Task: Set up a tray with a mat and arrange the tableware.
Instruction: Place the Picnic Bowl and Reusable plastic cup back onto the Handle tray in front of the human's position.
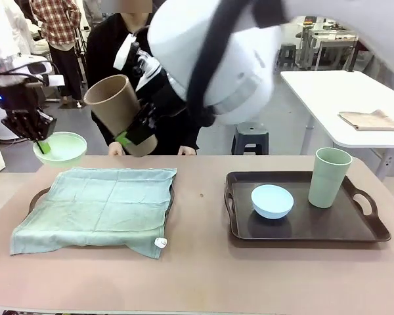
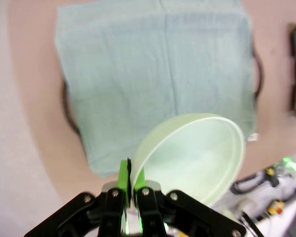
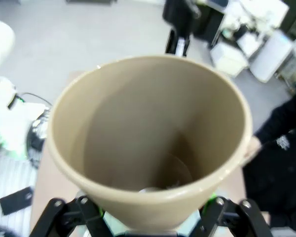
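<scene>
A pale green mat (image 1: 98, 203) covers the left tray (image 1: 38, 197). Above that tray's far left corner, my left gripper (image 1: 42, 143) is shut on the rim of a pale green bowl (image 1: 62, 147). In the left wrist view the bowl (image 2: 192, 153) hangs tilted over the mat (image 2: 158, 74), pinched by my left gripper (image 2: 131, 178). My right gripper (image 1: 136, 134) holds a brown cup (image 1: 113, 104) tilted in the air above the mat's far edge. Seen from the right wrist, the cup (image 3: 153, 138) opens toward the camera between the fingers (image 3: 89, 217). A light blue bowl (image 1: 272, 200) and a pale green cup (image 1: 329, 177) stand on the right tray (image 1: 374, 226).
A person in black stands at the far edge with a hand (image 1: 116, 149) on the table. A white table (image 1: 328, 92) with a folded cloth (image 1: 371, 119) stands at the back right. My right arm's white body (image 1: 217, 59) blocks much of the front view.
</scene>
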Available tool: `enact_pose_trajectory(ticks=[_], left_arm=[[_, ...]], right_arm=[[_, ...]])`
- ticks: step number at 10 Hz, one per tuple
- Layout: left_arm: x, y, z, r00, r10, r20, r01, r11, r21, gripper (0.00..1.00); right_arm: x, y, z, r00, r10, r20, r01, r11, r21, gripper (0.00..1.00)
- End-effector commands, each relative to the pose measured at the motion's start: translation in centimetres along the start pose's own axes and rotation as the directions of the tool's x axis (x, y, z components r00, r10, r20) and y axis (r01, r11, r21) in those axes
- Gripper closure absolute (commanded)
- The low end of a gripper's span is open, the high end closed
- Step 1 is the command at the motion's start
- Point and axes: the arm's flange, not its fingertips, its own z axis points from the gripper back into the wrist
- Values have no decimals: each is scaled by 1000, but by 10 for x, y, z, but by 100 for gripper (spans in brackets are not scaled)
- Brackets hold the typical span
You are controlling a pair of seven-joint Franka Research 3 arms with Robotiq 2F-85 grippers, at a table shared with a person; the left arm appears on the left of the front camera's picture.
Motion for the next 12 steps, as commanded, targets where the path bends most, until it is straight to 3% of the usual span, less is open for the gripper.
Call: enact_pose_trajectory(ticks=[1, 2, 4, 8, 9, 12], left_arm=[[10, 14, -14, 999, 54, -9, -55, 995, -86, 96], [0, 0, 0, 1000, 0, 0, 0, 1000, 0, 96], [0, 0, 0, 1000, 0, 0, 0, 1000, 0, 96], [13, 12, -47, 998, 18, -54, -20, 999, -30, 96], [17, 14, -57, 998, 19, -65, -21, 999, -26, 96], [22, 27, -97, 996, 37, -77, -42, 997, -59, 96]], right_arm=[[-43, -27, -23, 997, -52, 62, 47, 996, 79, 17], [0, 0, 0, 1000, 0, 0, 0, 1000, 0, 17], [0, 0, 0, 1000, 0, 0, 0, 1000, 0, 17], [-65, -33, -53, 970, -74, 230, 37, 987, 159, 17], [-75, -39, -62, 966, -80, 245, 37, 984, 176, 17], [-118, -52, -86, 977, -123, 173, 86, 975, 206, 17]])
